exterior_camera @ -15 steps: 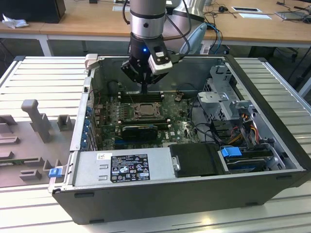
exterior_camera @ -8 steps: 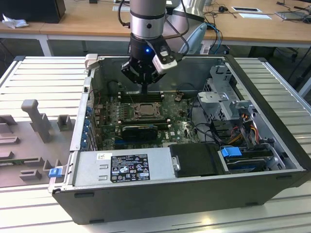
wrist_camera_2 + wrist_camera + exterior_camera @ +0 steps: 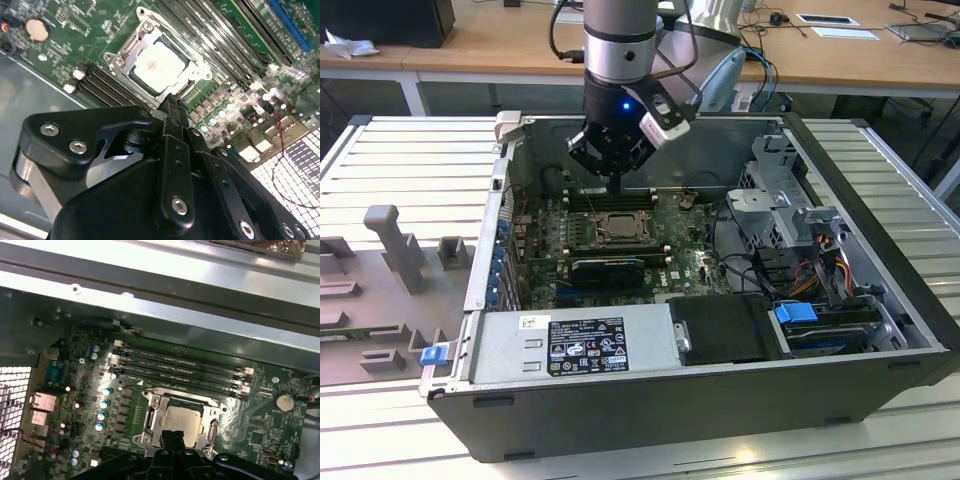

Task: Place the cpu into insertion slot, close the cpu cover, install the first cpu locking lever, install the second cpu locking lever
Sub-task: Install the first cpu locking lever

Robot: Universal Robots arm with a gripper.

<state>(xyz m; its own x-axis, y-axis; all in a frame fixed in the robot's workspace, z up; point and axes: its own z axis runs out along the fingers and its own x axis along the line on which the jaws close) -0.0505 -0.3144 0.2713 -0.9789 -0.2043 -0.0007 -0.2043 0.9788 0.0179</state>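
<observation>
**Closed fingers above a covered cpu**

The fingers (image 3: 172, 117) are pressed together tip to tip, in the air well above the cpu cover (image 3: 131, 47). The cover lies flat on the insertion slot (image 3: 141, 83). The cpu (image 3: 159, 65) shows pale through its window, below the fingertips. Long black memory slots (image 3: 180, 367) flank the socket on either side of the fingers, and a coin battery (image 3: 285, 401) sits further off. In both wrist views the fingers' own black body hides the cover's nearest edge. In the exterior view an expansion card (image 3: 608, 268) lies on the socket's side away from the fingers.
</observation>
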